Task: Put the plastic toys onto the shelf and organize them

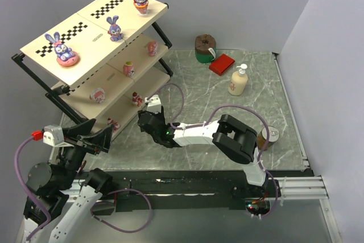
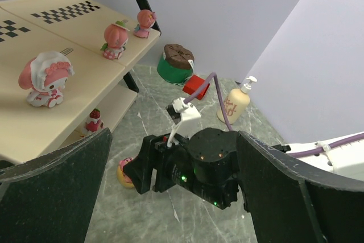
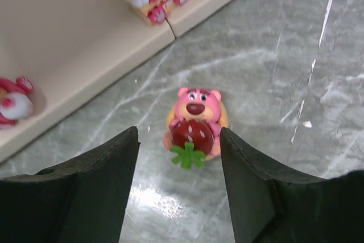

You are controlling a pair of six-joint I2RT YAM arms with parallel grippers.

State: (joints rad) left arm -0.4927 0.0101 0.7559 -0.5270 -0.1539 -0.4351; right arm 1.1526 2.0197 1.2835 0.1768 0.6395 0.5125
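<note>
- Left arm [image 1: 62,197]: folded at 7 o'clock in the top view, wrist raised.
- Left gripper [image 1: 98,131]: aimed toward 2 o'clock, jaws spread wide.
- Right arm [image 1: 196,134]: based at 5 o'clock, elbow bent, forearm stretched low toward 9 o'clock.
- Right gripper [image 3: 179,135]: tipped downward, jaws apart.

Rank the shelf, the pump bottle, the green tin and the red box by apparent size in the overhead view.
1. shelf, by far the largest.
2. pump bottle and green tin, too alike to rank.
3. red box, slightly smaller.
</note>
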